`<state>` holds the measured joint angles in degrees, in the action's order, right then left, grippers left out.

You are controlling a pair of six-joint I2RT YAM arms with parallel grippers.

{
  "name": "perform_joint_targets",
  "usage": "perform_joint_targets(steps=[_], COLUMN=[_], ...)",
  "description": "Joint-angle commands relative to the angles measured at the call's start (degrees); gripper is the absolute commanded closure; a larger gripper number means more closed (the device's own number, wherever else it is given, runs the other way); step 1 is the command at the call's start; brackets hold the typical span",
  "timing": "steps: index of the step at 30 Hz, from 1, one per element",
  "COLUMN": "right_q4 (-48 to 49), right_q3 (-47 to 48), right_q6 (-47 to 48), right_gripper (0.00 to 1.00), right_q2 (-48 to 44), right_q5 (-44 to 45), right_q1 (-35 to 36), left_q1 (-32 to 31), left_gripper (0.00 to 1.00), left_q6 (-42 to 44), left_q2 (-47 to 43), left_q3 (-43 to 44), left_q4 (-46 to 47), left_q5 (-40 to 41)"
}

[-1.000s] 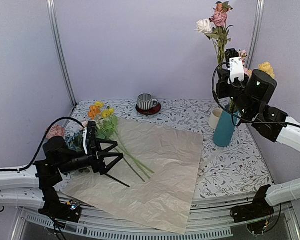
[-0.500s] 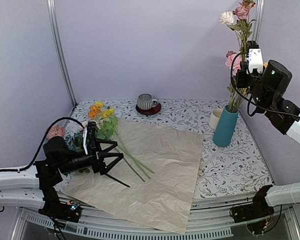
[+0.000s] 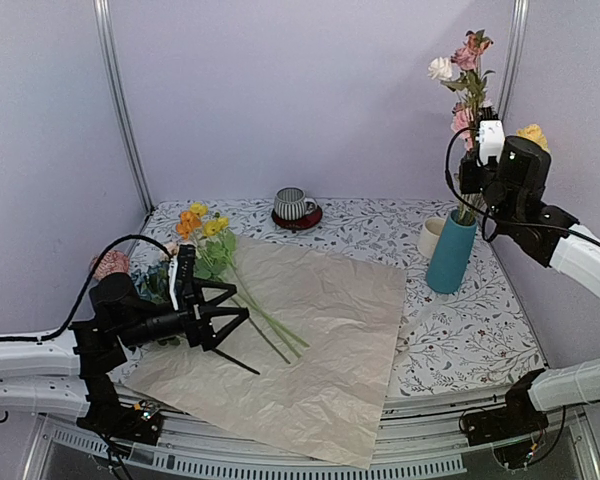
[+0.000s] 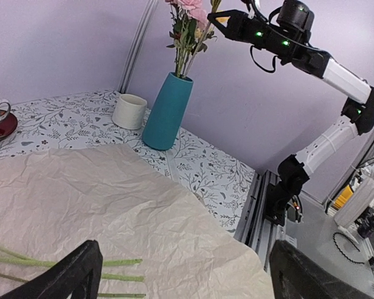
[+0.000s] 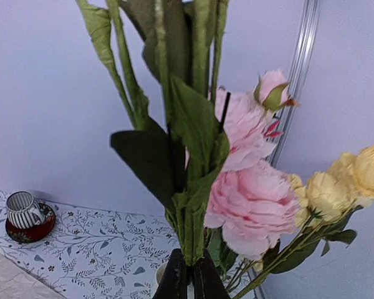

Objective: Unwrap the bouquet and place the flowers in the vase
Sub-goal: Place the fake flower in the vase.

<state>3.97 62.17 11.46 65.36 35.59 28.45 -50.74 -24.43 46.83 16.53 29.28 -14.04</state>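
The teal vase [image 3: 450,252] [image 4: 167,112] stands at the table's right side with pink [image 5: 252,205] and yellow [image 5: 336,187] blooms in it. Just above its mouth my right gripper [image 3: 472,170] [image 5: 190,274] is shut on upright green stems topped by pink and white flowers [image 3: 458,65]. I cannot tell whether their lower ends are inside the vase. The bouquet is unwrapped: its crinkled paper [image 3: 310,340] [image 4: 100,205] lies flat. Yellow and orange flowers [image 3: 202,225] lie at its left, their stems [image 3: 270,325] [image 4: 112,263] on the paper. My left gripper [image 3: 225,325] [image 4: 184,274] hovers open by those stem ends.
A cream mug [image 3: 432,238] [image 4: 129,111] stands right behind the vase. A striped cup on a red saucer [image 3: 296,206] sits at the back centre. A pink bloom [image 3: 110,263] lies at the far left, beside the left arm. Metal frame posts [image 3: 120,110] rise at the back corners.
My right gripper swung its flowers up and to the right, then came down and slightly left over the vase. The left arm has not moved.
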Motion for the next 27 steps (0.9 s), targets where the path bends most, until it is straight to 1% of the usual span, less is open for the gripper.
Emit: perform_joint_targets(steps=[1,4,6,7,8,11,16,18,20,23,26,27], right_q4=[0.85,-0.44,-2.37,-3.32,-4.42,-9.41,-19.16,-21.71,-23.22,-23.12,-18.94,-17.4], right_q3=[-2.34,-2.53,-2.0,-1.65,-1.18,0.43,2.9,3.19,3.22,2.82,-0.05,-1.42], right_q6=[-5.8,-8.81,-9.99,-10.4,-10.74,-11.18,-16.47,-17.79,-18.08,-17.35,-16.21,-15.86], right_gripper=[0.94,0.77,0.52,0.36,0.27,0.16,0.1,0.09,0.09,0.12,0.14,0.16], right_q2=[2.31,3.31,3.62,3.63,3.54,2.78,-1.22,-3.71,-6.73,-9.31,-10.6,-10.83], right_q5=[-3.24,-3.89,-3.91,-4.06,-4.41,-6.84,-14.59,-18.3,-24.3,-38.01,-44.19,-45.35], right_q1=[-2.17,-2.99,-3.12,-3.11,-3.13,-3.13,-3.13,-3.13,-3.13,-2.81,-0.84,0.13], left_q1=[-0.62,-0.66,-0.66,-0.6,-0.6,-0.65,-0.63,-0.62,-0.64,-0.62,-0.45,-0.42], left_gripper=[0.05,0.05,0.05,0.05,0.05,0.05,0.03,0.02,0.02,0.02,0.03,0.09], left_q6=[0.38,0.13,0.08,0.1,0.08,0.18,-0.36,-1.29,-3.14,-5.43,-7.42,-8.43], left_q2=[1.18,1.26,1.03,0.88,0.77,0.76,2.04,2.33,1.71,-0.36,-1.38,-1.34], left_q3=[0.52,0.4,0.35,0.36,0.27,0.08,-0.2,-0.12,-0.29,-1.74,-2.08,-1.73], left_q4=[0.78,0.78,0.58,0.52,0.52,0.81,1.56,0.84,-0.77,-1.09,-2.86,-4.65], left_q5=[0.07,0.02,0.19,0.31,0.37,0.76,1.71,5.26,10.55,17.27,22.29,24.47])
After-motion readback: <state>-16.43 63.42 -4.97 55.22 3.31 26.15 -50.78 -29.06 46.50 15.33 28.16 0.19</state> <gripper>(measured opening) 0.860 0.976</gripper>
